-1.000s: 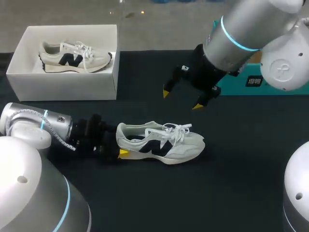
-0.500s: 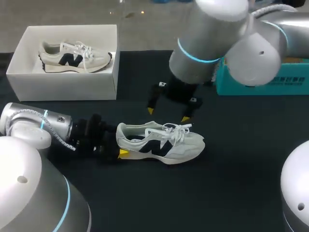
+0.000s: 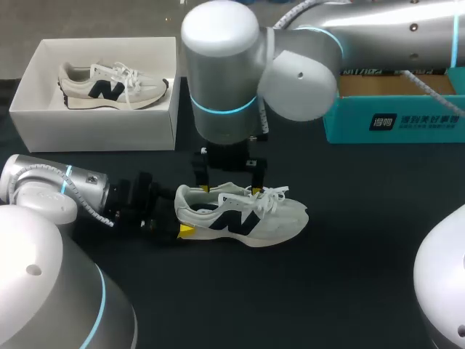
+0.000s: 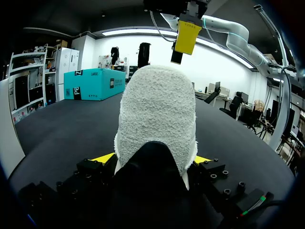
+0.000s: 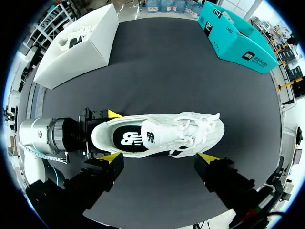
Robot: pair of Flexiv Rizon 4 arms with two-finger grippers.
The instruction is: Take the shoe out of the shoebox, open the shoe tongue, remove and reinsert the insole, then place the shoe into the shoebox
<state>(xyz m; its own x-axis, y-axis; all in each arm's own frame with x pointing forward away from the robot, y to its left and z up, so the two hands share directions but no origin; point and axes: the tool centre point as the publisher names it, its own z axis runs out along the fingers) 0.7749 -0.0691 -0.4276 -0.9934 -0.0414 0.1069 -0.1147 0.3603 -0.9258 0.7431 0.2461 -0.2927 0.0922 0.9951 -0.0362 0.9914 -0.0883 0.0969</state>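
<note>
My left jaws clamp the heel of the shoe point(image 3: 243, 212) lying on the worktop point(image 3: 363, 254); my right jaws hang open just above it.

Silver arms point(image 3: 218, 65), cyan rings point(image 3: 218, 109), yellow fingertips point(image 3: 187, 230)

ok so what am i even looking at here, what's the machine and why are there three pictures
This is a robot with two silver arms at a black table. The wide picture comes from a fixed camera above and behind it. Each round picture comes from a camera on one wrist. On the table lie a white sneaker with a dark logo, an open white shoebox holding a second such sneaker, and a teal cardboard box. The left arm's yellow-tipped fingers are closed on the heel of the sneaker on the table. The right arm's fingers hang open above that shoe, holding nothing.
</note>
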